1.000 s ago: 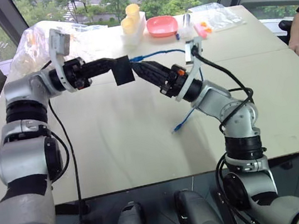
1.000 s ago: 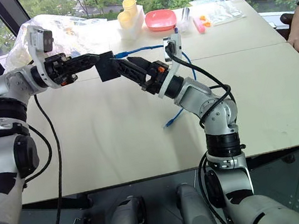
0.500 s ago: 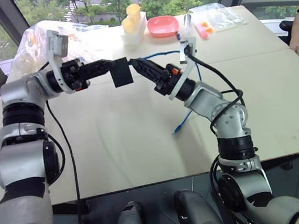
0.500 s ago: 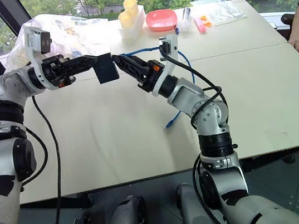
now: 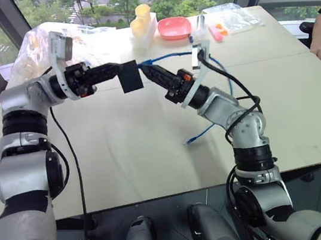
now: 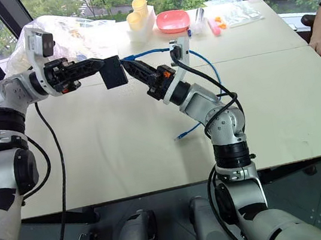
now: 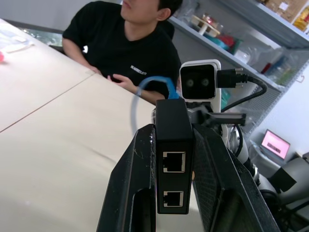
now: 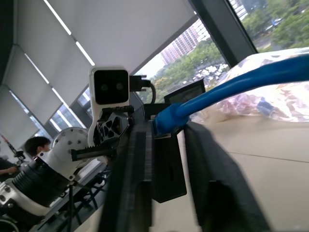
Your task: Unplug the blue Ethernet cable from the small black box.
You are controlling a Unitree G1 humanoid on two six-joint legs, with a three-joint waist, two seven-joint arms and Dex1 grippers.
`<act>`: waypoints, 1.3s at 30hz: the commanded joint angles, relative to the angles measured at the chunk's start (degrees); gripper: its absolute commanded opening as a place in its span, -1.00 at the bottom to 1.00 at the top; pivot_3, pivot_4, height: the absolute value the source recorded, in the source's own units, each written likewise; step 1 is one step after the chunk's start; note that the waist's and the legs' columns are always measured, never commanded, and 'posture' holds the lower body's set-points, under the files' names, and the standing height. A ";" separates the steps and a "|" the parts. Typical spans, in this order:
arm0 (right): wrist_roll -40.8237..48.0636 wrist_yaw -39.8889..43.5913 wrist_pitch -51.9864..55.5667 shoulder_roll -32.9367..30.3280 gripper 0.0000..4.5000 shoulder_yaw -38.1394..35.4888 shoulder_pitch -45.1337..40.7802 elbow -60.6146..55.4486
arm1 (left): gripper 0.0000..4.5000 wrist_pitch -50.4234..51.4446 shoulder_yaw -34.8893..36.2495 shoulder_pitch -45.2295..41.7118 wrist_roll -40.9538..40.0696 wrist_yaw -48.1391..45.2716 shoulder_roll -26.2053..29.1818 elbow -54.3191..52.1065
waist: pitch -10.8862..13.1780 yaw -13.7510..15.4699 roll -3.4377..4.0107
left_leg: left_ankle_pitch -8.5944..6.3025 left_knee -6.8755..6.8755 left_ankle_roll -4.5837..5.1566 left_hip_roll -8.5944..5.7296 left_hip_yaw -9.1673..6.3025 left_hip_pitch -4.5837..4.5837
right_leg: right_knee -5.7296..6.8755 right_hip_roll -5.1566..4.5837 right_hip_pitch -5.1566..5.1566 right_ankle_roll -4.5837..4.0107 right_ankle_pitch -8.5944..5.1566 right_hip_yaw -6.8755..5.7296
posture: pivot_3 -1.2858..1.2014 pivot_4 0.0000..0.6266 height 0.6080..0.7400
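Ethernet cable [image 5: 170,57], bright blue, runs from the worktop [image 5: 122,144] up into the small black box [image 5: 130,76], which your left gripper [image 7: 174,159] pinches in mid-air. Right gripper [image 5: 148,72] flanks the plug, jaws part-spread; squeeze its latch, then pull straight out.

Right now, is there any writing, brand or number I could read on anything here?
None can be read.
A small white mark on the person's black shirt is too small to read.
The small black box, held in the left claw, shows no label.
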 commanded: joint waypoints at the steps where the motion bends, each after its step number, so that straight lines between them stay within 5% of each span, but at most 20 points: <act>1: 1.67 0.51 0.03 0.65 0.48 -0.09 -1.22 -0.76 | -0.78 0.79 0.12 0.13 -2.12 -0.27 0.83 -2.66 | 0.00 0.03 0.00 | 0.00 0.00 0.00 0.00 0.00 0.00 | 0.00 0.00 0.00 0.00 0.00 0.00 | 0.03 -0.52 1.00; 2: 1.81 0.40 0.00 0.81 0.67 -0.24 -1.32 -0.49 | -0.78 0.90 0.24 0.18 -2.29 -0.27 0.79 -2.85 | 0.00 0.04 0.00 | 0.00 0.00 0.00 0.00 0.00 0.00 | 0.00 0.00 0.00 0.00 0.00 0.00 | 0.03 -0.52 1.00; 13: 15.12 -2.38 3.00 3.31 0.67 -8.04 -1.83 1.60 | -0.78 3.27 1.67 0.12 -4.43 -0.27 0.82 -4.32 | 0.00 0.07 0.00 | 0.00 0.00 0.00 0.00 0.00 -0.01 | 0.00 -0.01 0.00 0.00 0.00 0.00 | 0.03 -0.52 1.00; 26: 14.07 -2.22 3.01 2.66 0.67 -5.26 -0.63 1.10 | -0.78 3.96 1.55 0.76 -4.50 -0.27 0.51 -4.66 | 0.00 0.03 0.00 | 0.00 0.00 0.00 0.01 0.00 0.00 | 0.00 0.01 -0.01 0.00 0.00 0.01 | 0.03 -0.52 1.00; 34: 13.67 -2.16 2.01 2.58 -0.99 -5.13 -0.73 1.53 | -0.78 3.96 1.57 0.73 -4.42 -0.27 0.49 -4.45 | 0.00 0.03 0.00 | 0.00 0.00 0.00 0.01 -0.01 -0.01 | 0.00 0.01 -0.01 0.00 0.00 0.01 | 0.03 -0.52 1.00; 39: 13.99 -1.88 2.07 2.51 -0.99 -4.75 -0.38 1.17 | -0.78 3.91 1.78 0.59 -4.19 -0.27 0.46 -4.13 | 0.00 0.02 0.00 | 0.00 0.00 0.00 0.01 0.00 -0.01 | 0.00 0.01 -0.01 0.00 0.00 0.01 | 0.03 -0.52 1.00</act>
